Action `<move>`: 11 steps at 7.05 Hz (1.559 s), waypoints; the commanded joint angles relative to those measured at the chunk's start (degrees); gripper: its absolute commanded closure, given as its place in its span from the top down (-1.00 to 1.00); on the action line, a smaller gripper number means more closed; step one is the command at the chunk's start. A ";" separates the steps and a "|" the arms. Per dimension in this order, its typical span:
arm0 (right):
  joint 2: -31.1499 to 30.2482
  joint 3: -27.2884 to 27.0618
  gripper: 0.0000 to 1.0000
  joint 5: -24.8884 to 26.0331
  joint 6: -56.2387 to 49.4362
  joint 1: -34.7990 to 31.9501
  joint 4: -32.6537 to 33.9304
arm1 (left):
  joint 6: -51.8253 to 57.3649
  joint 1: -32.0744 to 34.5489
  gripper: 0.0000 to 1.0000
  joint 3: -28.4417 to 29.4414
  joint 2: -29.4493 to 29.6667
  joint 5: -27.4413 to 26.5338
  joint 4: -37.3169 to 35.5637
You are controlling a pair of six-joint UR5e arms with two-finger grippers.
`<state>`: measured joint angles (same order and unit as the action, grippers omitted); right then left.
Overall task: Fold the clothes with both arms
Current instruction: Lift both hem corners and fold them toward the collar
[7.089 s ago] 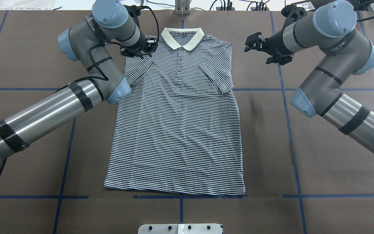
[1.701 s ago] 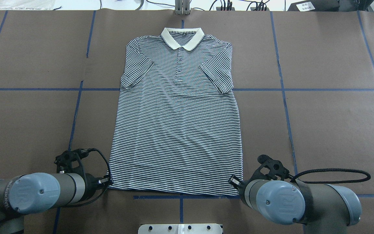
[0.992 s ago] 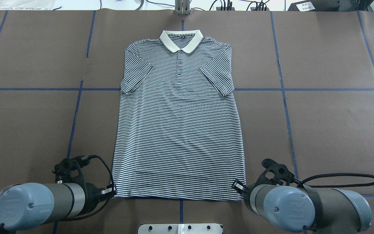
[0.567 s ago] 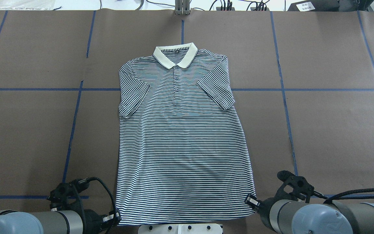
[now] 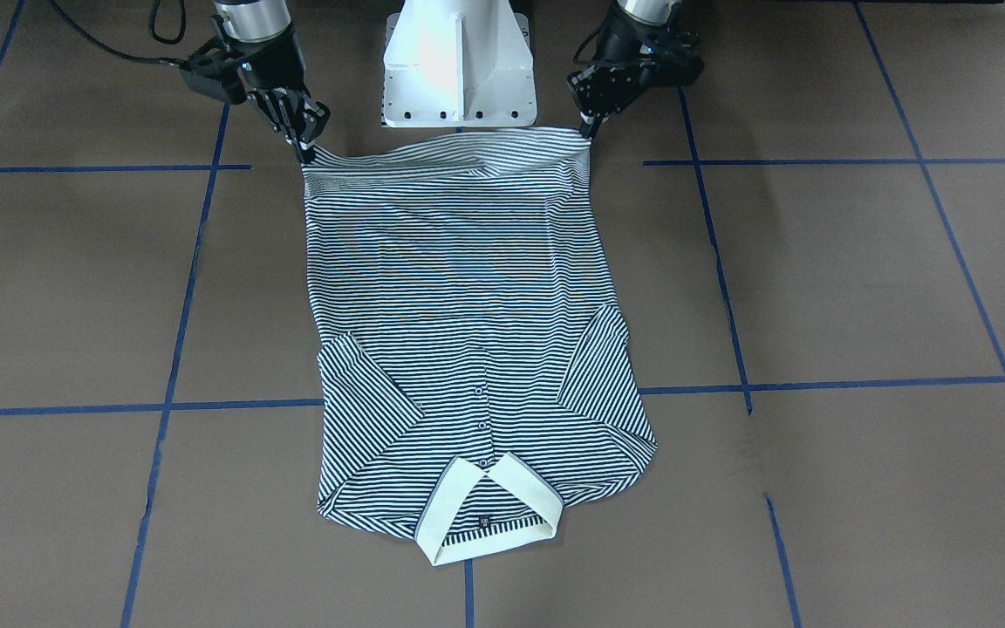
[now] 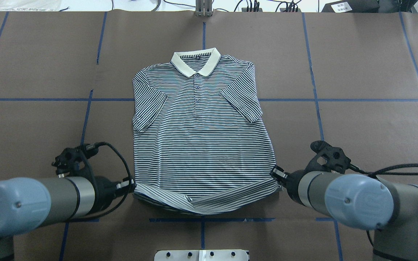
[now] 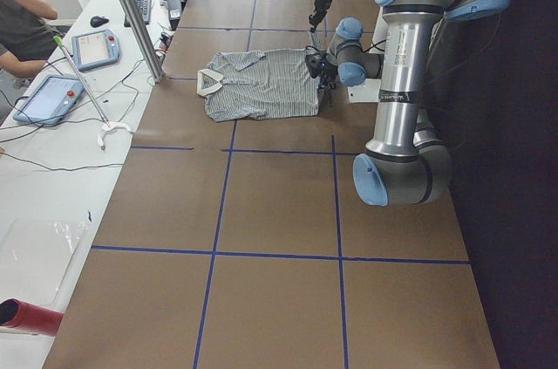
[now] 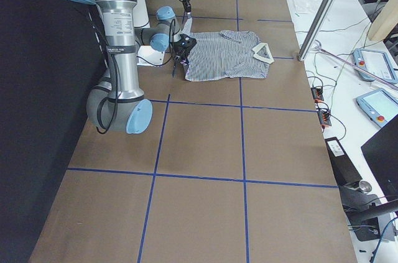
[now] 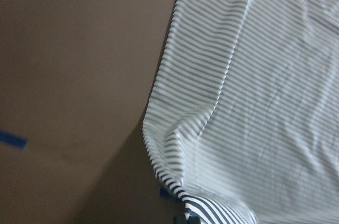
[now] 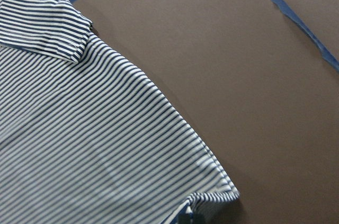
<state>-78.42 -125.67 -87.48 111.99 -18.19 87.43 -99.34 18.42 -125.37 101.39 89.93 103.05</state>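
Both arms have lifted the polo shirt's hem near the robot's edge of the table [image 6: 357,72], and it now hangs raised and sagging between the end effectors. The shirt lies face up mid-table, collar [image 6: 195,61] farthest from the robot. The left end effector [image 6: 131,184] pinches the hem's left corner, and the right end effector [image 6: 277,173] pinches its right corner.

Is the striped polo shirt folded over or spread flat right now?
Polo shirt mostly spread flat; only its hem is raised, pinched at the corners by the left gripper and right gripper.
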 commanded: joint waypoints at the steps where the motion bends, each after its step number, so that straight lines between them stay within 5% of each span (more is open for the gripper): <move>1: 12.44 15.54 -1.00 -5.31 -9.72 -12.16 0.11 | 9.91 10.81 -1.00 14.11 8.61 0.16 0.92; 3: 22.29 30.83 -1.00 -7.25 -14.34 -19.39 -0.59 | 16.51 18.11 -1.00 25.48 13.99 0.07 5.20; 5: 28.49 46.22 -1.00 -9.10 -18.11 -23.53 -8.53 | 19.61 22.26 -1.00 34.00 16.54 -0.02 11.88; 11: 36.50 60.70 -1.00 -10.52 -20.59 -25.84 -14.98 | 21.20 24.56 -1.00 47.91 22.88 -0.28 19.26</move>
<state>-42.41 -67.10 -98.08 91.46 -44.00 74.23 -78.18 42.95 -80.82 123.24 89.65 119.69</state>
